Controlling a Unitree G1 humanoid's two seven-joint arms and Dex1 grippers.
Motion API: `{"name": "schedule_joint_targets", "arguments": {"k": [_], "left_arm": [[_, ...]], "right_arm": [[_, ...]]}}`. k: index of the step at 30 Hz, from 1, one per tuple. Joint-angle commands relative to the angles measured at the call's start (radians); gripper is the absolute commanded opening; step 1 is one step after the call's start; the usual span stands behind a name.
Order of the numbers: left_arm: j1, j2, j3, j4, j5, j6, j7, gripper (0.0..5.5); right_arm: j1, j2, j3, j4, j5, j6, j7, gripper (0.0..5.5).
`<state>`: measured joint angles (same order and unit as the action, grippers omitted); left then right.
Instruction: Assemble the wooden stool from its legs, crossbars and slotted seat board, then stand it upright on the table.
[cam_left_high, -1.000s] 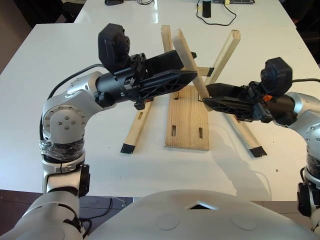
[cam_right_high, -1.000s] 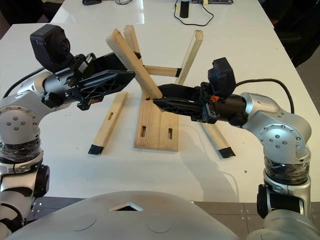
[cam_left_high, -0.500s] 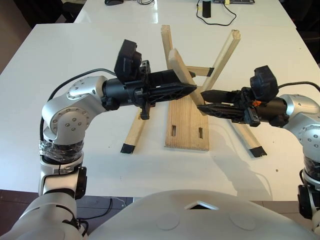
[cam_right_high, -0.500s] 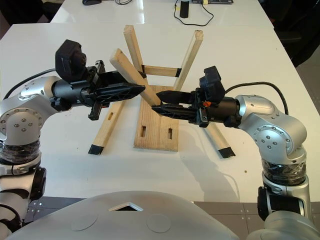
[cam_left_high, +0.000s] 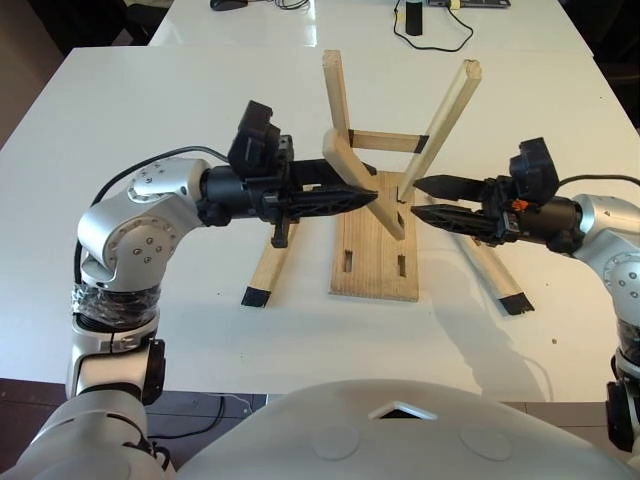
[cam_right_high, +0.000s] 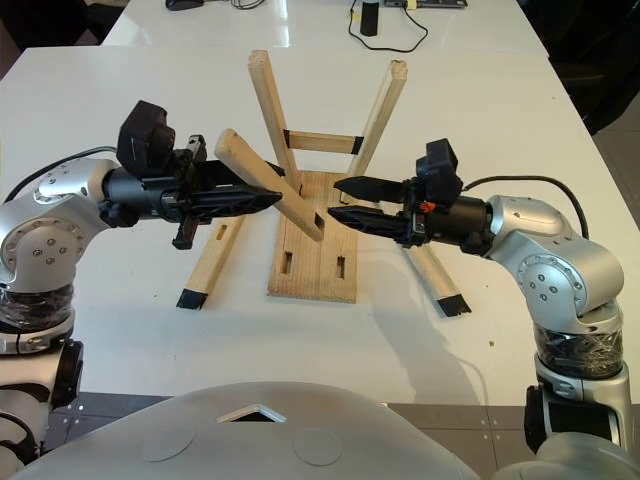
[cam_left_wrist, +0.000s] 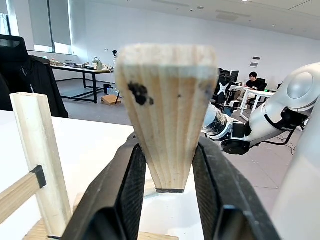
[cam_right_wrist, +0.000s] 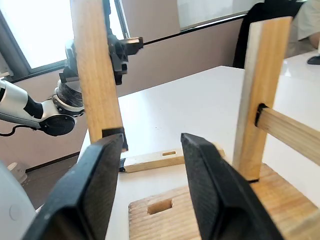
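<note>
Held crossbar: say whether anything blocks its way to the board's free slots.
Nothing visible does. Both free slots lie bare on the seat board; the left gripper holds the crossbar tilted above it, the open right gripper beside its lower end.

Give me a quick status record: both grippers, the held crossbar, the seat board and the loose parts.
Left gripper: shut on the held crossbar
Held crossbar: tilted, lower end over the seat board, contact unclear
Right gripper: open, beside that lower end
Mounted: two legs joined by a crossbar, at the board's far end
Near slots: empty
Loose: left piece and right piece, flat beside the board
</note>
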<state>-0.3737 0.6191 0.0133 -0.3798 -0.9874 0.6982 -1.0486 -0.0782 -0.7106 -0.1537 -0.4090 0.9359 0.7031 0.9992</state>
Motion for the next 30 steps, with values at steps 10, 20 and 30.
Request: {"name": "schedule_joint_targets", "arguments": {"k": [10,20,30], "left_arm": [[0.125,0.341,0.073,0.497,0.483,-0.395,-0.272,1.28],[0.438,0.311,0.02,0.275,0.524,-0.471,-0.316,1.28],[0.353,0.285,0.099,0.185,0.415,-0.372,-0.24,1.28]], "right_arm": [[0.205,0.033,-0.087,-0.086,-0.07,-0.088,-0.083,2.13],[0.211,0.022,-0.018,-0.082,-0.18,-0.138,-0.081,2.13],[0.202,0.004,-0.008,-0.078,-0.21,-0.149,-0.067,2.13]]}}
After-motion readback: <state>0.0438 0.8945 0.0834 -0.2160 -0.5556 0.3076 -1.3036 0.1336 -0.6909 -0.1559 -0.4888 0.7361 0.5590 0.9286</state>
